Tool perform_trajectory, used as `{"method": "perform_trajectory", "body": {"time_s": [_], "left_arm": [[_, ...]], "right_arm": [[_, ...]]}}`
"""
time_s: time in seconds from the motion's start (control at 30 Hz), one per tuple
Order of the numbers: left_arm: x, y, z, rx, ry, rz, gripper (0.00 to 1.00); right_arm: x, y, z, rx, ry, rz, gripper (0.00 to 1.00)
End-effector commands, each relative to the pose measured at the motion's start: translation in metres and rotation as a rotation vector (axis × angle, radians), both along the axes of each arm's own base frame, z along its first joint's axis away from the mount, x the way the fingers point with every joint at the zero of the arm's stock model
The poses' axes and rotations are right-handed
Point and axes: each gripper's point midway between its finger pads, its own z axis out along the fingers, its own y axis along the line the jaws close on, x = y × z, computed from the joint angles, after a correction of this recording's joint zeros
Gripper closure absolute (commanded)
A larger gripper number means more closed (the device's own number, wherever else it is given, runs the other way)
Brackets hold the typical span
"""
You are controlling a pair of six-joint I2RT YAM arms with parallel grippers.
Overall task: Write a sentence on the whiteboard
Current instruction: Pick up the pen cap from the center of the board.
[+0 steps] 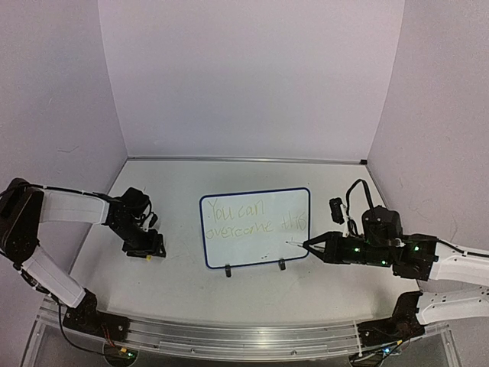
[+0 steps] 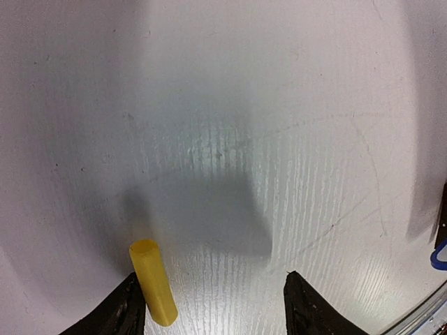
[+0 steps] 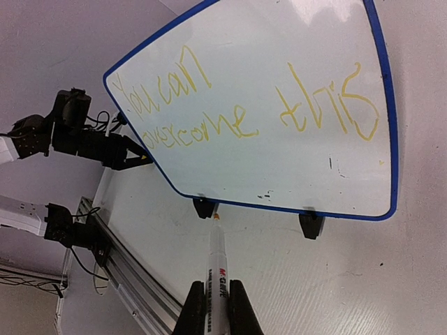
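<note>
At bottom centre the right gripper (image 3: pixel 215 310) is clamped on a marker (image 3: pixel 218 255) under the whiteboard (image 3: pixel 279 171); the left gripper (image 2: pixel 209 283) has its jaws apart.

The table (image 1: pixel 252 287) was a white slab with a fine, wood-like grain, closed in by pale walls at the back and both sides. Near its middle stood the whiteboard (image 1: pixel 256 228), propped at a tilt on two small black feet (image 1: pixel 227 269) that touched the surface. Well apart from it, off to the left, was a short yellow cylinder (image 2: pixel 154 283); I couldn't tell whether it rested flat. A metal rail (image 1: pixel 229 332) ran along the near edge.
</note>
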Motion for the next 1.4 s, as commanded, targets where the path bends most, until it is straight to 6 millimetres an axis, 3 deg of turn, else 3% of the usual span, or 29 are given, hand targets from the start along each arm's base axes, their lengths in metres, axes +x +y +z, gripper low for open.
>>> {"method": "perform_trajectory", "body": {"time_s": [0.0, 0.2, 0.4, 0.6, 1.0, 1.2, 1.37], "left_arm": [[-0.009, 0.0, 0.002, -0.005, 0.022, 0.026, 0.38], [-0.008, 0.014, -0.003, 0.085, 0.054, 0.076, 0.63], [-0.01, 0.018, -0.007, 0.105, 0.066, 0.093, 0.67], [-0.01, 0.009, -0.008, 0.073, 0.074, 0.05, 0.71], [-0.014, 0.006, -0.014, 0.095, 0.114, 0.031, 0.97], [-0.012, 0.006, -0.005, 0.077, 0.078, 0.038, 1.0], [-0.001, -0.005, 0.031, -0.008, -0.045, 0.021, 1.0]], "right_arm": [[0.004, 0.0, 0.005, 0.015, -0.017, -0.016, 1.0], [0.004, 0.001, 0.006, 0.017, -0.021, -0.009, 1.0], [0.003, -0.002, 0.007, 0.022, -0.028, -0.016, 1.0], [0.002, -0.004, 0.003, 0.023, -0.025, -0.02, 1.0], [0.002, -0.006, 0.005, 0.029, -0.03, -0.027, 1.0], [0.002, -0.006, 0.012, 0.046, -0.038, -0.026, 1.0], [-0.002, 0.0, 0.026, 0.056, -0.052, 0.017, 1.0]]}}
